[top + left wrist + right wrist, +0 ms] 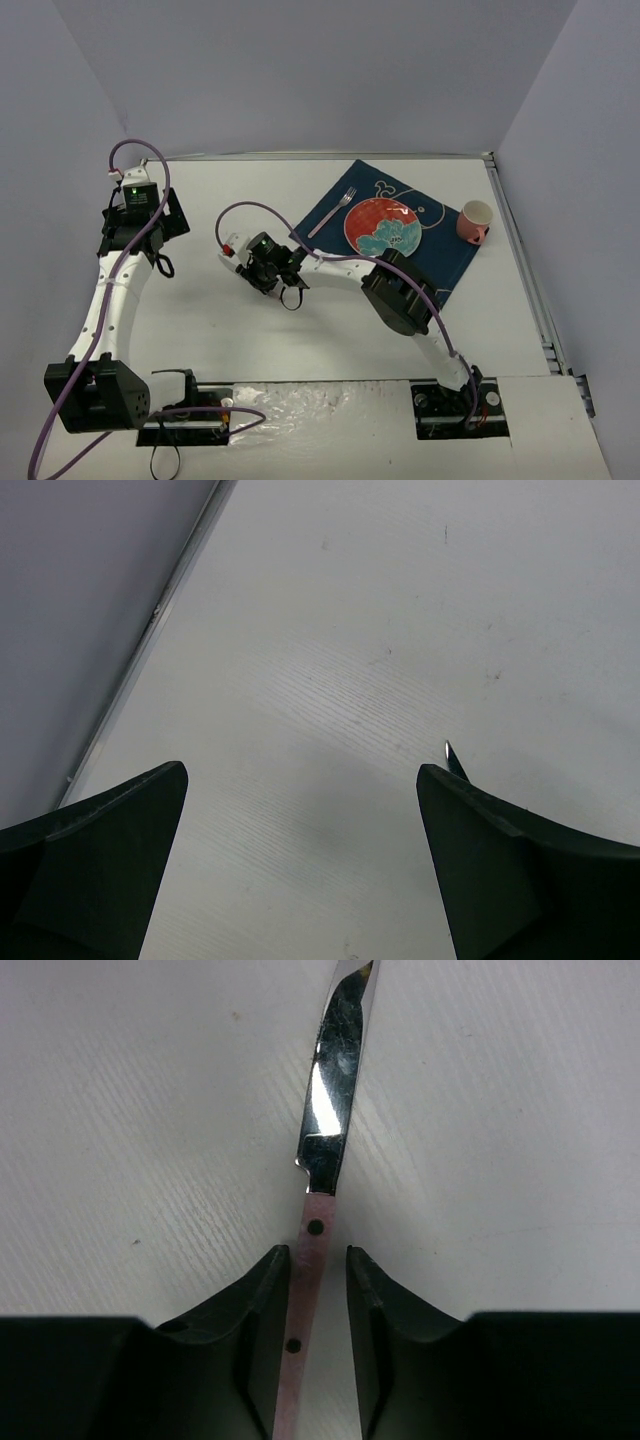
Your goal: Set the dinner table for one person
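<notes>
A knife with a pink handle (314,1260) and a shiny steel blade (335,1070) lies flat on the white dinner table (250,340). My right gripper (315,1252) is low over it. Its jaws straddle the handle and are nearly closed: the left finger touches it and a slim gap shows at the right finger. In the top view this gripper (262,265) is at mid-table, left of the placemat, and hides the knife. My left gripper (300,768) is wide open and empty above bare table at the left side (160,262).
A dark blue fish-print placemat (450,265) lies at the right. It holds a red and blue plate (382,226), a fork (332,212) left of the plate, and a pink mug (474,222) at its right edge. A small silvery tip (452,755) shows by my left gripper's right finger. Lavender walls surround the table.
</notes>
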Tool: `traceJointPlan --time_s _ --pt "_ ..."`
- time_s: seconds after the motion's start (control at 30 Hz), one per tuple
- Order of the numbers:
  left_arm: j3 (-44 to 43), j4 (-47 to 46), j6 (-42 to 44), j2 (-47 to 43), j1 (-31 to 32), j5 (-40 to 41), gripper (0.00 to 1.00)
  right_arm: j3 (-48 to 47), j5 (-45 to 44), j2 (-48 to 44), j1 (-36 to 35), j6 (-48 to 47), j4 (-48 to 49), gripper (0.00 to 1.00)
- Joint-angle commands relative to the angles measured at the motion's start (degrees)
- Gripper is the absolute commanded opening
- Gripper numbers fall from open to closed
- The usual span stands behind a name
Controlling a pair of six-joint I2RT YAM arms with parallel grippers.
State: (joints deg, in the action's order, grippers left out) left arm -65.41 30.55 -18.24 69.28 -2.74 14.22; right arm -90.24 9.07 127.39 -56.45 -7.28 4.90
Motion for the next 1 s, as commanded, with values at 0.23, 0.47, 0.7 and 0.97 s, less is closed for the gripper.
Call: traceJointPlan --time_s 0.23,0.47,0.7,0.97 --pt "-1.4 -2.9 0.4 -0.2 0.0 -0.2 0.97 3.5 -7.4 -2.6 -0.2 0.4 0.4 0.00" --pt "-1.5 -2.9 0.1 0.1 -0.4 -1.0 0.97 18.1 -10.6 -16.6 1.1 4.5 3.0 0.00" --pt "-1.7 -2.9 -1.0 1.0 -1.2 -3.1 0.97 32.5 -17.9 -36.7 2.3 12.4 4.5 0.00" --pt "-2.0 -3.0 -1.7 1.5 -1.6 -4.6 0.97 47.2 -27.9 -57.4 15.1 30.8 3.7 0.00"
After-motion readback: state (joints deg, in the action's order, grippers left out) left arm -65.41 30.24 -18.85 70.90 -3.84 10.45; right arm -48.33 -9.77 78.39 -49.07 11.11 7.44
